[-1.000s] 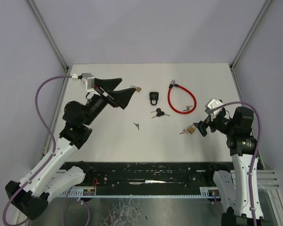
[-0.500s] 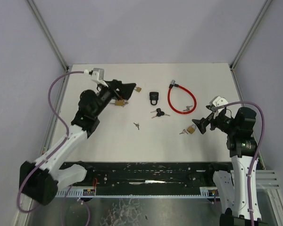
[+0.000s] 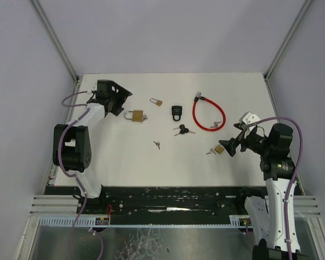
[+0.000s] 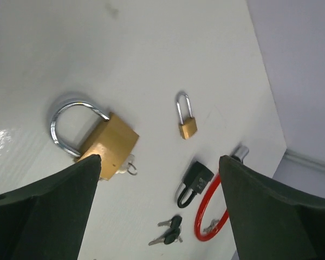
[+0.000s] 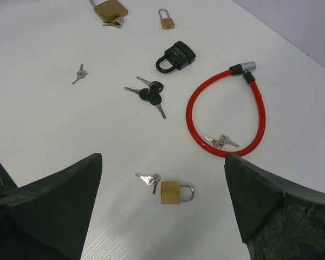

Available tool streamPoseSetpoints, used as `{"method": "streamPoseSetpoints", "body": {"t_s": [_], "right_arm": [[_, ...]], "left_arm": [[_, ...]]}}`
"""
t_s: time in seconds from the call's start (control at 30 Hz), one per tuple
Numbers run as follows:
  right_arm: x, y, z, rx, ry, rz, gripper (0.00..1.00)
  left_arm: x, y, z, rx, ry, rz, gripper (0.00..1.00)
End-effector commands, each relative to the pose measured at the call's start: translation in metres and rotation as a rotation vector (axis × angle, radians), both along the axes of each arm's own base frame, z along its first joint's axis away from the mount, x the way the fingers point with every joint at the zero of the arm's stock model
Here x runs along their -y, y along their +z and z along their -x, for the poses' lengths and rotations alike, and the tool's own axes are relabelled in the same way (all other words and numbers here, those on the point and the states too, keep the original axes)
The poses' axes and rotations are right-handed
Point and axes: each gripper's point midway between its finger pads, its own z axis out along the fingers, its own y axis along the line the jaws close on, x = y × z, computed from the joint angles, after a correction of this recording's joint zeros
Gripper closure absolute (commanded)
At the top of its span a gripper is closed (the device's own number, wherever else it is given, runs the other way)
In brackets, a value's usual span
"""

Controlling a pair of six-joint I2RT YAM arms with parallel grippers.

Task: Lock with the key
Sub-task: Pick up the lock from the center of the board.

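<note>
Both jaws wide, gripping nothing.

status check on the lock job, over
Left claw open, empty, near large brass padlock, key at its base. Right claw open, empty, near small brass padlock, loose keys beside it. Nothing in the way.

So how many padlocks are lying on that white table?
4: a large brass padlock near the left pincer, a small long-shackled brass padlock beside it, a black padlock mid-table, a small brass padlock near the right pincer. None seems hidden.
</note>
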Motion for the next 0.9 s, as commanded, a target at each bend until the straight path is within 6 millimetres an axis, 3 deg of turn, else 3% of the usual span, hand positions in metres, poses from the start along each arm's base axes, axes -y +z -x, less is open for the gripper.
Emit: {"method": "streamPoseSetpoints", "body": {"t_s": [0.0, 0.1, 0.23, 0.33, 0.43, 0.57, 0.67, 0.77, 0.87], "right_arm": [[-0.003, 0.007, 0.001, 0.030, 0.022, -0.005, 0.00], [-0.003, 0.008, 0.001, 0.030, 0.022, -0.005, 0.00], [-0.002, 0.007, 0.000, 0.027, 0.019, -0.005, 0.00], [-0.002, 0.007, -0.001, 0.028, 0.017, -0.004, 0.00], [-0.002, 0.006, -0.001, 0.027, 0.015, -0.005, 0.00], [-0.002, 0.007, -0.001, 0.027, 0.015, -0.006, 0.00], [-0.002, 0.008, 0.000, 0.032, 0.014, -0.005, 0.00], [-0.002, 0.009, 0.001, 0.039, 0.013, -0.003, 0.00], [-0.002, 0.010, 0.001, 0.044, 0.015, -0.003, 0.00]], "left_arm": [[-0.053, -0.037, 0.026, -0.229, 0.314, 0.084, 0.12], [-0.056, -0.064, 0.038, -0.306, 0.359, 0.151, 0.18], [-0.033, -0.084, 0.039, -0.390, 0.273, 0.272, 0.43], [-0.019, -0.091, 0.033, -0.418, 0.206, 0.308, 0.50], [-0.017, -0.090, 0.025, -0.432, 0.170, 0.255, 0.48], [-0.013, -0.070, 0.008, -0.391, 0.104, 0.062, 0.43], [0.002, -0.052, -0.009, -0.341, 0.011, -0.012, 0.41], [0.017, -0.019, -0.028, -0.205, -0.142, -0.040, 0.40], [0.037, 0.030, -0.040, 0.035, -0.405, -0.106, 0.39]]}}
